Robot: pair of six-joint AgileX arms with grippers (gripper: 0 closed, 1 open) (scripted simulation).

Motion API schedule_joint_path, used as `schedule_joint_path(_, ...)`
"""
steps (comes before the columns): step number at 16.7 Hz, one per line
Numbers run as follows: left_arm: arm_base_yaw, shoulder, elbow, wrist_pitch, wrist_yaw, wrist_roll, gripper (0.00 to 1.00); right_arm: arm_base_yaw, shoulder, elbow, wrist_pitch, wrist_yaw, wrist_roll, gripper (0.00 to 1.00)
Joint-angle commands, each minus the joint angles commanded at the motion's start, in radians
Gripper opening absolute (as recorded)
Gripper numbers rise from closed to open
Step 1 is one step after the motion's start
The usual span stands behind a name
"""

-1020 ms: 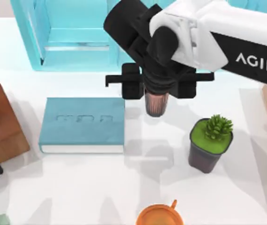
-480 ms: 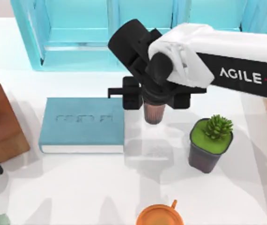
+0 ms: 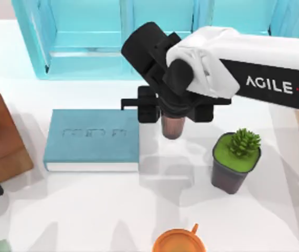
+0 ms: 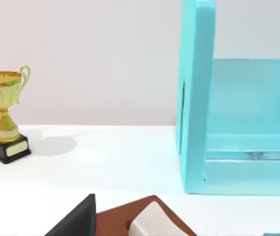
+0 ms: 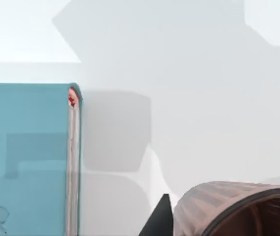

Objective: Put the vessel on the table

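The right end effector (image 3: pixel 173 113) hangs over the middle of the large plain white bench (image 3: pixel 113 205), its fingers clamped on the small copper-brown ribbed cylindrical vessel (image 3: pixel 173 126), which hangs upright beneath the black wrist. In the top view the vessel sits just beside the right edge of the teal-blue hardcover book (image 3: pixel 93 139), in the gap between it and the dark grey pot with the green succulent (image 3: pixel 234 163), clear of both. The right wrist view looks down past the ribbed wall and dark mouth of the vessel (image 5: pixel 228 209) to bare white bench, with the book's spine (image 5: pixel 71 162) off to one side.

This reads as the end of the lowering step, cup in the grip above its landing spot. Whether its base already touches the bench, I cannot tell; the arm covers the join.

Next call: part the fingers at this height, with no further descent, and lift straight up. Drift toward the book would risk landing the cup on its cover or tipping it off the edge, so the release has to stay in that open strip.

The left arm is parked at the far left of the bench by the brown tissue box (image 3: pixel 2 139); its wrist view takes in a gold trophy (image 4: pixel 5 118) and a light blue open shelf unit (image 4: pixel 196 98), and I cannot tell how its end effector stands.
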Motion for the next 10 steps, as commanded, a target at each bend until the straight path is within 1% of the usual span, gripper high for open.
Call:
schedule_joint_path(7, 0.000, 0.000, 0.000, 0.000, 0.000, 0.000, 1.00, 0.000, 0.000, 0.000, 0.000, 0.000, 0.000, 0.98)
schedule_joint_path(8, 0.000, 0.000, 0.000, 0.000, 0.000, 0.000, 1.00, 0.000, 0.000, 0.000, 0.000, 0.000, 0.000, 1.00)
schedule_joint_path(10, 0.000, 0.000, 0.000, 0.000, 0.000, 0.000, 1.00, 0.000, 0.000, 0.000, 0.000, 0.000, 0.000, 1.00)
